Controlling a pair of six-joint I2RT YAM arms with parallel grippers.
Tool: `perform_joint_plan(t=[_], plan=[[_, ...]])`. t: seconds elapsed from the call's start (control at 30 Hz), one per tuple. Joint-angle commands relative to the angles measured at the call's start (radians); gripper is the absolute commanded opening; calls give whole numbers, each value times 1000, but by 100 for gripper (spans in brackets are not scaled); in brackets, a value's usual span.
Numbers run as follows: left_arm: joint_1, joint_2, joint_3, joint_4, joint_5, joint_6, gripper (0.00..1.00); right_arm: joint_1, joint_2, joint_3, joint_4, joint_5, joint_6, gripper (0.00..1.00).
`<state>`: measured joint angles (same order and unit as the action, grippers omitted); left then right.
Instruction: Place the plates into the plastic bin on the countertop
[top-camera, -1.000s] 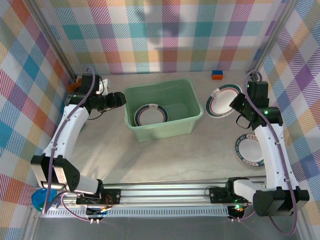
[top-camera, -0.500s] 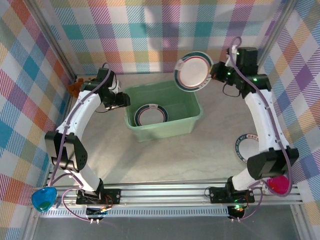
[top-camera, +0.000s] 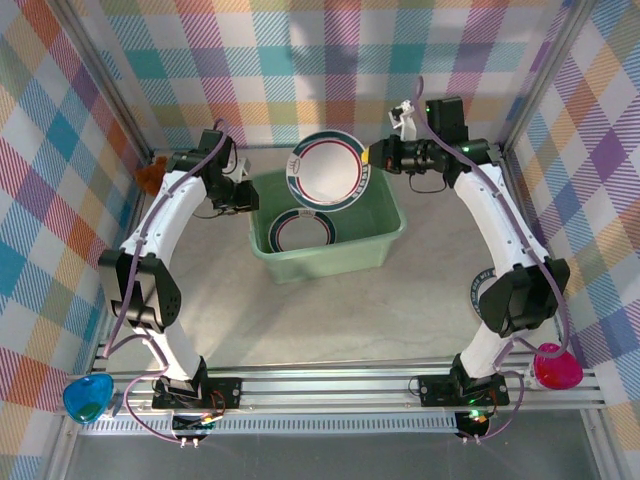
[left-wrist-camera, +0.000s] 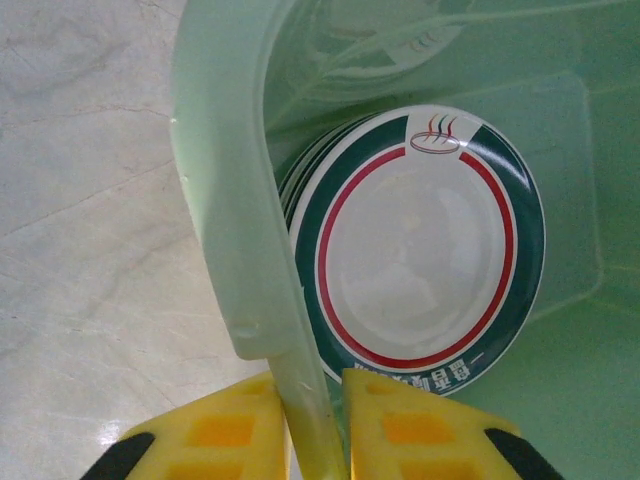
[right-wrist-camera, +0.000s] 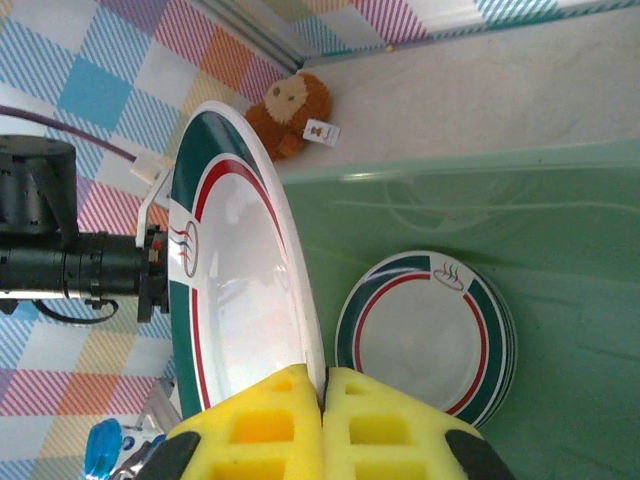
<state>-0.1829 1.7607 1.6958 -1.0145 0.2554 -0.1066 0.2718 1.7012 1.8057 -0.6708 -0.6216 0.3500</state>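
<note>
Plates (top-camera: 303, 229) in plastic bin (top-camera: 325, 262) (another plate (top-camera: 327, 170) above)

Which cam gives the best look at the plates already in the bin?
Left wrist: the stacked plates appear close up, rim bands and lettering legible. Right wrist shows them smaller, beside the held plate. Top external shows them small, next to that plate.

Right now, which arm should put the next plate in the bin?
Right. The right gripper is shut on a plate tilted above the bin, over the stack. The left gripper pinches the bin's wall, holding no plate.
</note>
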Motion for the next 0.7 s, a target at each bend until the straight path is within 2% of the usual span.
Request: perform_joint_plan(t=[0.0, 0.17, 0.33, 0.47, 0.6, 0.67], plan=[[-7, 42, 46, -26, 19, 61, 16, 25, 27, -2, 18, -70, -19, 0], [-7, 97, 98, -42, 37, 94, 12, 54, 87, -6, 13, -48, -39, 0], [-6, 118, 113, -48, 24, 80, 16, 72, 140, -9, 21, -43, -39, 0], [-4, 110, 114, -40, 7, 47, 27, 99, 162, -26, 19, -13, -41, 0], [0, 85, 104, -4, -7, 1, 47, 119, 158, -90, 41, 47, -15, 0], [1, 73, 102, 11, -12, -12, 53, 134, 159, -116, 58, 58, -11, 0]])
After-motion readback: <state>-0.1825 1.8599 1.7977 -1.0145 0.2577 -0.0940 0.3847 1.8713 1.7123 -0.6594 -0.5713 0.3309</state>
